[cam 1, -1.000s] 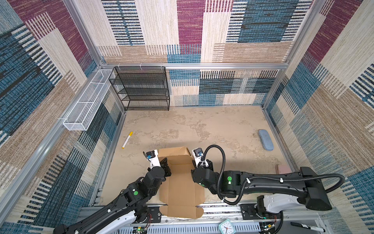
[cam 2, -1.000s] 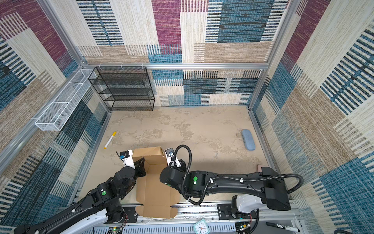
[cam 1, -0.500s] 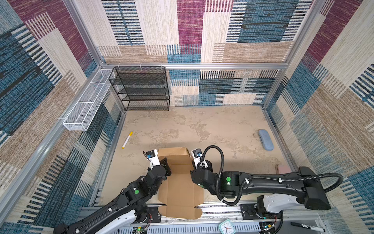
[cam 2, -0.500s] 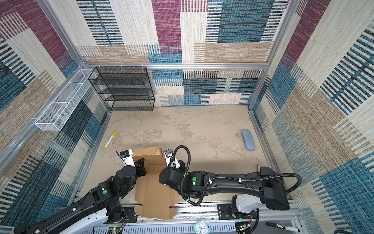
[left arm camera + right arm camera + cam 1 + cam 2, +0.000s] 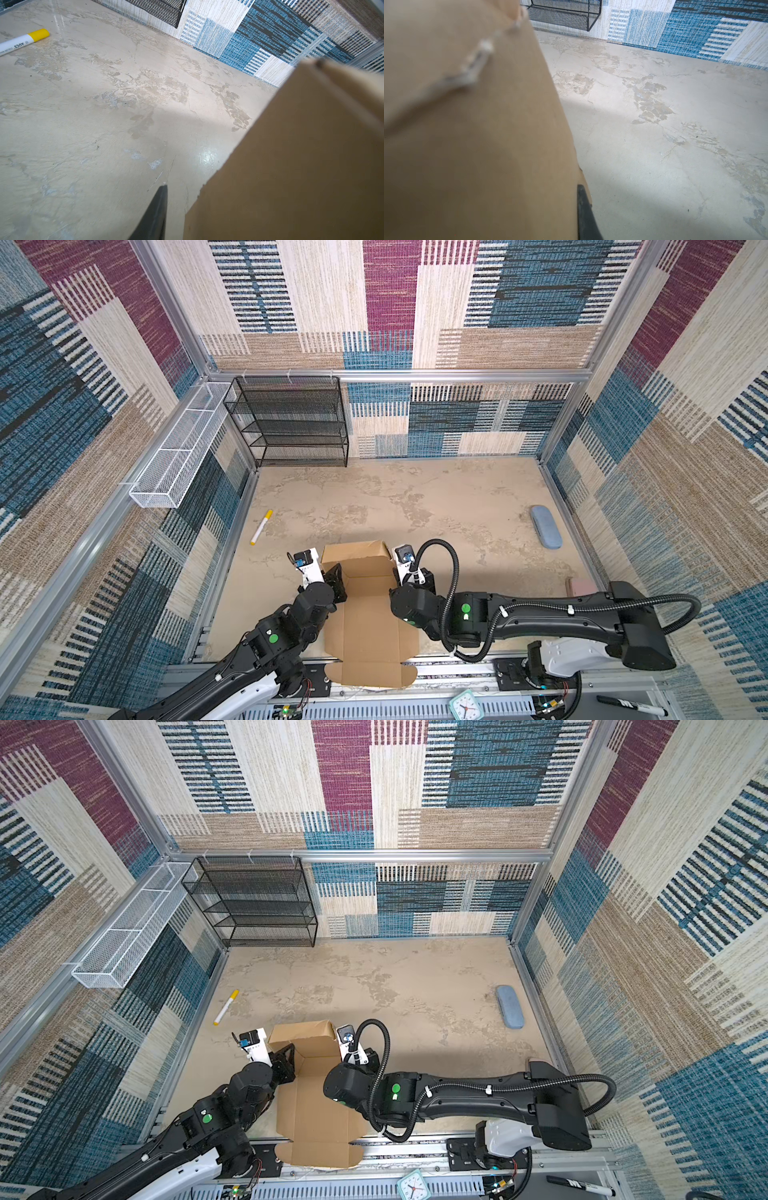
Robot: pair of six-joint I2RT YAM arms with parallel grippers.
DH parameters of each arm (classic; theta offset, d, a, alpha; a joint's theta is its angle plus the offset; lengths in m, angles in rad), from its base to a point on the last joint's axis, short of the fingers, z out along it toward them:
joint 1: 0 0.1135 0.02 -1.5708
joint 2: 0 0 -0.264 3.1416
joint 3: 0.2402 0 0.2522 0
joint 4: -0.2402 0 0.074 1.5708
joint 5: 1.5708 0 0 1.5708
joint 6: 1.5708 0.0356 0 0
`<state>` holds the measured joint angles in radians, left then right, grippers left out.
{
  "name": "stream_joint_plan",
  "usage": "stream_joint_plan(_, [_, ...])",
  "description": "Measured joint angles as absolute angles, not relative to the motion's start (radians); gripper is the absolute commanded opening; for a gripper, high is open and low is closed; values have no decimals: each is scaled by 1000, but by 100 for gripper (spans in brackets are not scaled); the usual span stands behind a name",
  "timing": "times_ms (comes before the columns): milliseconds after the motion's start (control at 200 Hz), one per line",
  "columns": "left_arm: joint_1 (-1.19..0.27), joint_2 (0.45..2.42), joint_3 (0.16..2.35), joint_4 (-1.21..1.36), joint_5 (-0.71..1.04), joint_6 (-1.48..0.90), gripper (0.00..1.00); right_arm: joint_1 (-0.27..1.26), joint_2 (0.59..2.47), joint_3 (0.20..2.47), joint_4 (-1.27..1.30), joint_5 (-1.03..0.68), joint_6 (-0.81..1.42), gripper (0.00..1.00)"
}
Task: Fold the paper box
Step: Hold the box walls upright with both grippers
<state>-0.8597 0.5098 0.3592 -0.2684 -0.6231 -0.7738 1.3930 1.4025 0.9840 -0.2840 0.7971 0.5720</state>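
Observation:
The paper box (image 5: 368,614) is plain brown cardboard at the front middle in both top views (image 5: 316,1094). Its far wall and two side walls stand up, and its near flap lies flat over the front rail. My left gripper (image 5: 334,577) sits at the left side wall. In the left wrist view its dark finger (image 5: 154,214) stands apart from the cardboard (image 5: 291,166), with floor showing between; the other finger is hidden. My right gripper (image 5: 395,572) is shut on the right side wall, its finger (image 5: 584,216) flat against the cardboard (image 5: 477,145).
A yellow-capped marker (image 5: 261,526) lies left of the box and a blue-grey case (image 5: 545,533) far right. A black mesh shelf (image 5: 291,423) and a white wire basket (image 5: 178,448) stand at the back left. A pink block (image 5: 582,585) lies by the right wall. A clock (image 5: 465,705) sits below the front rail.
My left gripper's jaws have parted and let go of the box's left wall. The right gripper keeps its hold, and both arms have hardly moved.

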Motion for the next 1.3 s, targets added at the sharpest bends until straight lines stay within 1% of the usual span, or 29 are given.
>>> stream_joint_plan(100, [-859,512,359,-270,-611,-775,38,1393,1419,981,-273,817,575,0])
stream_joint_plan(190, [-860,525,359,-266,-572,-776,31,1393,1439,977,-252,820,580,0])
stream_joint_plan(310, [-859,558,359,-249,-561,-781,14,1384,1455,961,-229,821,594,0])
stream_joint_plan(366, [-859,574,353,-244,-551,-781,3,1381,1456,952,-223,825,594,0])
stream_joint_plan(386, [-859,577,350,-243,-548,-781,0,1380,1456,949,-222,825,590,2])
stream_joint_plan(446, [-859,591,340,-236,-541,-783,0,1379,1456,937,-222,819,590,8])
stream_joint_plan(496, [-859,603,337,-230,-539,-783,0,1379,1454,925,-215,813,594,10])
stream_joint_plan(536, [-859,612,337,-223,-539,-783,0,1377,1447,913,-205,807,593,14])
stream_joint_plan(646, [-859,650,340,-207,-535,-783,0,1370,1407,869,-159,756,592,29])
stream_joint_plan(766, [-860,701,355,-210,-561,-783,0,1350,1338,810,-95,680,592,41])
stream_joint_plan(851, [-860,733,368,-213,-588,-782,0,1326,1289,771,-58,619,592,44])
stream_joint_plan(971, [-860,775,384,-211,-624,-769,0,1312,1214,730,-49,551,592,45])
stream_joint_plan(1167, [-860,799,395,-191,-652,-725,0,1264,1080,675,-43,530,585,50])
stream_joint_plan(1302, [-860,807,402,-178,-655,-700,0,1224,1067,614,-11,478,532,53])
